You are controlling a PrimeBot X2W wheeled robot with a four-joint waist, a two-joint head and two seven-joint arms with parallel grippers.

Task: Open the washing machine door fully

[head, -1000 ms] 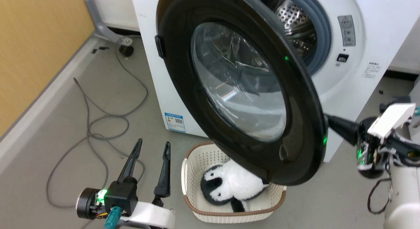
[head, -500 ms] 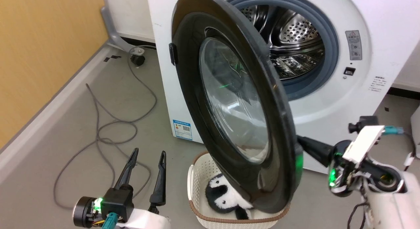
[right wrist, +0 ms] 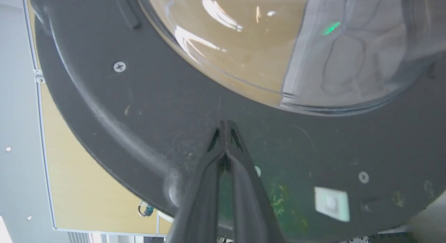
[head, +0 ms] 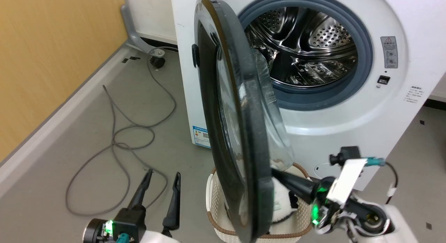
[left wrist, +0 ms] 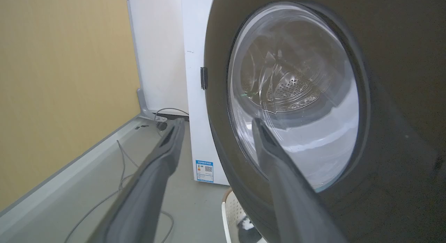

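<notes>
Off the left front corner of the big white front-loading washing machine [head: 348,124], low down, my left gripper [head: 163,172] hangs with fingers spread and empty. The large round glossy black washing machine door [head: 245,131], with its bulging clear glass bowl [head: 273,124], stands roughly square to the machine's front, hinged on the machine's left side. In front of the machine, my right gripper [right wrist: 226,125] has its fingers pressed together, tips against the door's matte back. I judge the door rigid, fairly heavy and hinge-guided, with a slippery face. I'd push on that matte ring near the free edge, never on the glass.
</notes>
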